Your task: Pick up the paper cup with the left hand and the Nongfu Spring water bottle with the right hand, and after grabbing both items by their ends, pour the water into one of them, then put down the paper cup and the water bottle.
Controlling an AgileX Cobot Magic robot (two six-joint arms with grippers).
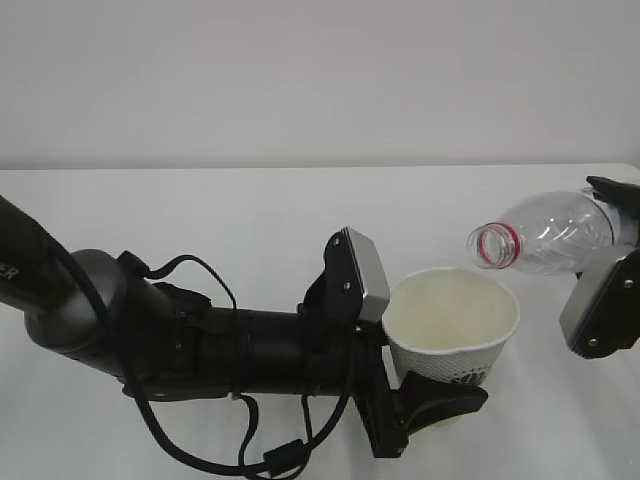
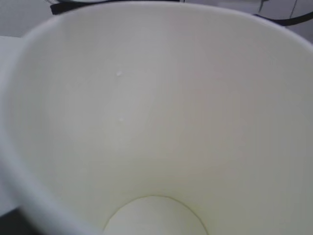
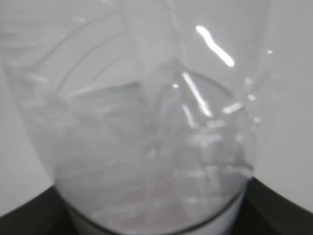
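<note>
Exterior view, left to right. Left arm (image 1: 200, 350) enters from 9 o'clock, lying low over the white table (image 1: 230, 220), cables looping beneath it. Left tool (image 1: 425, 395) sits at about 5 o'clock in frame, its black forked fingers (image 1: 440, 392) closed around the lower wall of the paper cup (image 1: 455, 325). Cup held upright, mouth up, cream interior visible; part of the printed logo shows just above the fingers.

Left wrist view: cup interior fills the frame, round base at 6 o'clock. No pool of water can be made out in it; a few tiny specks on the inner wall.

Nongfu Spring water bottle (image 1: 545, 235) at 3 o'clock of the exterior view, tipped nearly horizontal, uncapped mouth with red neck ring pointing toward 9 o'clock, just above and beside the cup's far rim, not touching it. Right tool (image 1: 615, 255) grips the bottle at its rear end, at the frame edge; grey plate below it.

Right wrist view: clear ribbed bottle wall close up, blurred; liquid level cannot be told.
</note>
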